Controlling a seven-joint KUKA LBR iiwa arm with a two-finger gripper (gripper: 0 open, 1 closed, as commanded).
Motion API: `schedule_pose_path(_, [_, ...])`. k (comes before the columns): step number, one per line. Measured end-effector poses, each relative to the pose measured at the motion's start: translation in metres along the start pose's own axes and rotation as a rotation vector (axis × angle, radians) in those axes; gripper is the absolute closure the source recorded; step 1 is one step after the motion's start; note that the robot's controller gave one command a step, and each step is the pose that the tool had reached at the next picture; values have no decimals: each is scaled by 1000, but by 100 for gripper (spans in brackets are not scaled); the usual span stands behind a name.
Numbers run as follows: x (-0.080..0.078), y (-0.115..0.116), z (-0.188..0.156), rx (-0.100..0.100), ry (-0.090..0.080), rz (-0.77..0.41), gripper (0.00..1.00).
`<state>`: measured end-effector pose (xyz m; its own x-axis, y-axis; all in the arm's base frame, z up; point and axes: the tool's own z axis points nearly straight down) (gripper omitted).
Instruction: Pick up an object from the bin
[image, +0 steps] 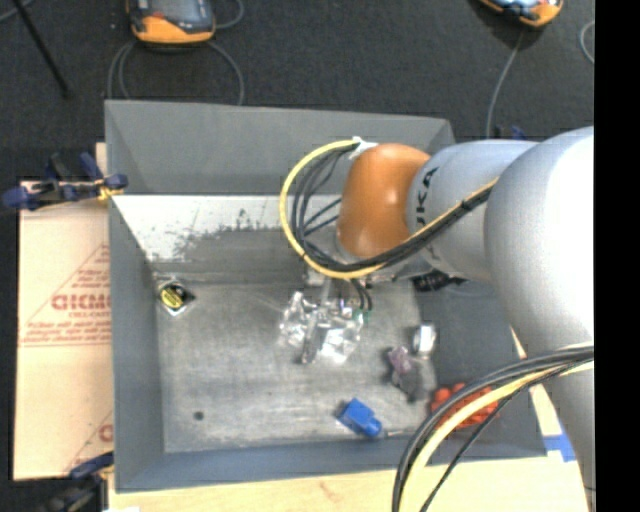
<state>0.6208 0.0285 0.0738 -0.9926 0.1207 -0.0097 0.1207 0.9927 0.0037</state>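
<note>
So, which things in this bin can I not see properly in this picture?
All in the camera view:
1. End effector: shiny, blends with the floor under the orange wrist cover; whether it holds anything cannot be told.
2. Orange thing, right side: mostly behind the black cables.
3. Yellow-and-black thing, left side: too small to identify.
4. Bin, right wall: hidden by the arm.

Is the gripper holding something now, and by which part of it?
It cannot be told: the gripper is low at the middle of the bin, and its tip is a silvery tangle.

Dark speckled carpet floor (300, 50)
</note>
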Motion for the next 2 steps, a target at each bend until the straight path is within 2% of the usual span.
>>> schedule_pose_path(1, [4,13,-1,4,0,182,0])
schedule_pose_path(2, [1,13,-4,0,-14,180,100])
